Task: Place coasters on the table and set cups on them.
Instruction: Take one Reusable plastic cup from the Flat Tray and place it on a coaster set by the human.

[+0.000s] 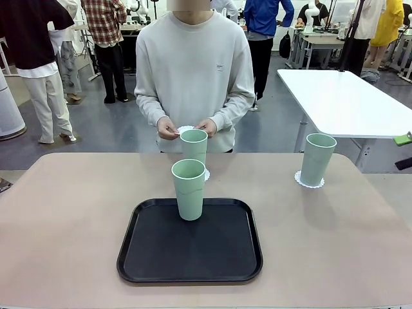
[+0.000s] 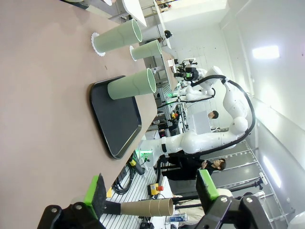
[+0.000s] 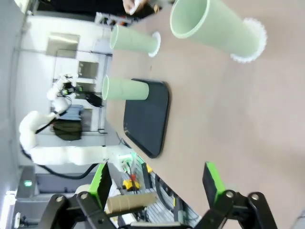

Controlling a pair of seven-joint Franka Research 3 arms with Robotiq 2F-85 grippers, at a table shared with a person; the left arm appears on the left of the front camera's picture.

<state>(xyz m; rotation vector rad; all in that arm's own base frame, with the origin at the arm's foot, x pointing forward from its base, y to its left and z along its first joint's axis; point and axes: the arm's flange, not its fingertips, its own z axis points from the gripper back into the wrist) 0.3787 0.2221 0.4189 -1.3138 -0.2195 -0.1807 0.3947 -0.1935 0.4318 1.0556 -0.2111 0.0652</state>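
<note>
Three mint-green cups are out. One cup stands on the black tray. Just behind the tray a second cup sits on a coaster, and a third cup sits on its coaster at the table's far right. The person at the far edge holds another coaster in both hands. My left gripper is open over the table, well short of the tray. My right gripper is open too, with the near cup and coaster ahead of it.
A white rectangular table stands beyond the far right corner. People stand farther back in the room. Bare tabletop lies to the left and right of the tray.
</note>
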